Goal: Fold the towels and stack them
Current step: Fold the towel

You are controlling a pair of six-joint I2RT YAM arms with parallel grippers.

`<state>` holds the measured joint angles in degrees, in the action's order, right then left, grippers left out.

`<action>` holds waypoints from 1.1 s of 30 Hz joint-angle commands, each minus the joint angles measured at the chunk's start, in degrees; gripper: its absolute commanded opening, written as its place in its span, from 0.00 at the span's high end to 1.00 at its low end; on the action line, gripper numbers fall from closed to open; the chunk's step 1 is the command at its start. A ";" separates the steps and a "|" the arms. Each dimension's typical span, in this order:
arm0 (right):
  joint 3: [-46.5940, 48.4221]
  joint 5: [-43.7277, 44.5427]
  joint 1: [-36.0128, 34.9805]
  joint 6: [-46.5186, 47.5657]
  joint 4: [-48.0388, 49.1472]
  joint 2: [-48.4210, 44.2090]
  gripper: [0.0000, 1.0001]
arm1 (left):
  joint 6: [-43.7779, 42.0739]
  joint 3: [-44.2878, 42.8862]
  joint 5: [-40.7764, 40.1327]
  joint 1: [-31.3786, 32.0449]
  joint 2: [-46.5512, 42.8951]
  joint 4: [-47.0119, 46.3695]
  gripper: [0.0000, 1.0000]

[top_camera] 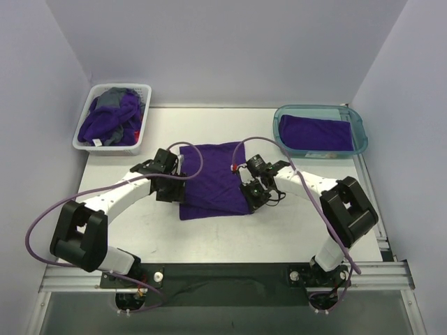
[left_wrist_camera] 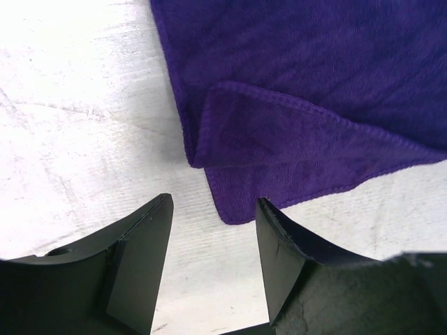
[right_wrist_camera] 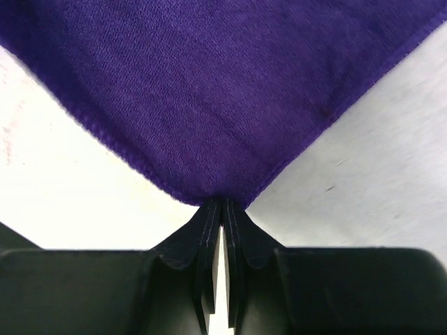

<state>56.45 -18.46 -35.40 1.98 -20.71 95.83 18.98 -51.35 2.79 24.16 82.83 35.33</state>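
**Bright, even light; tabletop glare**

Soft light is cast from above, with faint shadows only. The table is washed to white at the upper left of the left wrist view. The towel is rendered sharply.

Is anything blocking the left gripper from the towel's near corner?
Nothing visible. Only bare table lies between the open left gripper and the doubled-over corner of the purple towel just ahead of it.

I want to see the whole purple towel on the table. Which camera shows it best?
Top external view: nearly the whole towel shows, spread out. Left wrist shows only a doubled-over corner; right wrist only one corner meeting the shut jaws.
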 commanded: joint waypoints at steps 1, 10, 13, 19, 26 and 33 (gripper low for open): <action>-1.25 0.35 -1.34 -1.19 -4.78 -2.05 0.91 | 2.20 -0.41 -0.85 -0.26 -2.49 -3.25 0.38; -1.78 3.96 -2.22 -4.26 -5.48 -1.17 0.79 | 5.01 -4.89 -1.55 0.44 -1.44 -4.48 0.38; -1.60 3.78 -2.31 -4.53 -5.48 -1.00 0.77 | 6.06 -6.21 -1.91 1.76 -0.83 -4.92 0.38; -1.69 4.66 -2.57 -4.61 -5.48 -1.17 0.76 | 6.59 -8.93 -3.83 3.17 2.86 -7.81 0.38; -1.25 4.92 -2.84 -4.79 -5.48 -0.65 0.75 | 6.07 -13.07 -4.02 4.14 12.79 -7.91 0.39; -1.34 5.19 -2.75 -4.88 -5.48 -0.65 0.75 | 6.33 -9.39 -2.79 4.84 13.50 -6.24 0.39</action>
<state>54.81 -14.39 -37.71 -2.61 -23.64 95.83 24.91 -61.76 -0.38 28.75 97.34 29.08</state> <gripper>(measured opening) 0.250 0.610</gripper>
